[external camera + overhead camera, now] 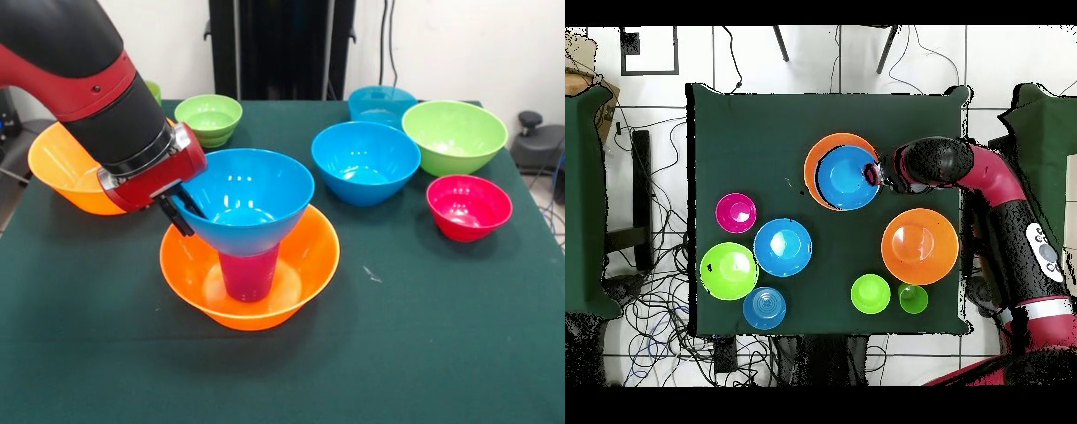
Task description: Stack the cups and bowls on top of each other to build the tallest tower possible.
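The tower stands mid-table: a wide orange bowl (pixel 311 254) (pixel 821 153) holds the upright purple-magenta cup (pixel 248 274), and a blue bowl (pixel 256 190) (pixel 845 178) sits on the cup's rim. My gripper (pixel 185 215) (pixel 876 177) is at that blue bowl's left rim in the front view, shut on it with one black finger inside the wall and one outside. In the overhead view the blue bowl hides the cup.
Loose on the cloth are a second orange bowl (pixel 60 168) (pixel 919 246), another blue bowl (pixel 365 161) (pixel 782 247), a teal bowl (pixel 381 103) (pixel 765 308), two lime bowls (pixel 455 134) (pixel 209 117), a red-pink bowl (pixel 469 206) (pixel 736 212) and a green cup (pixel 913 298).
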Available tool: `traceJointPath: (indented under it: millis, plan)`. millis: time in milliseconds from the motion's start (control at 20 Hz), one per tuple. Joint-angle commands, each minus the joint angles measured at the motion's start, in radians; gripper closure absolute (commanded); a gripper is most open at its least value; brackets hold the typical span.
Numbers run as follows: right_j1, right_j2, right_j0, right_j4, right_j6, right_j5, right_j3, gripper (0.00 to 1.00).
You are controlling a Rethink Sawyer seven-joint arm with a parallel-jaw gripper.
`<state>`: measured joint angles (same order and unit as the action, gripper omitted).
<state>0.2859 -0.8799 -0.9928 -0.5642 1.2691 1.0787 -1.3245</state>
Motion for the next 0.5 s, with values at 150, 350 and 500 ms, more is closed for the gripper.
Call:
traceJointPath:
  millis: [150,350,500]
  plan:
    - [-0.033,0.05,0.045,-0.098,-0.202,-0.08,0.0,1.0]
    - [-0.034,0.05,0.046,-0.099,-0.201,-0.081,0.002,1.0]
    - [-0.033,0.052,0.047,-0.1,-0.201,-0.081,0.003,1.0]
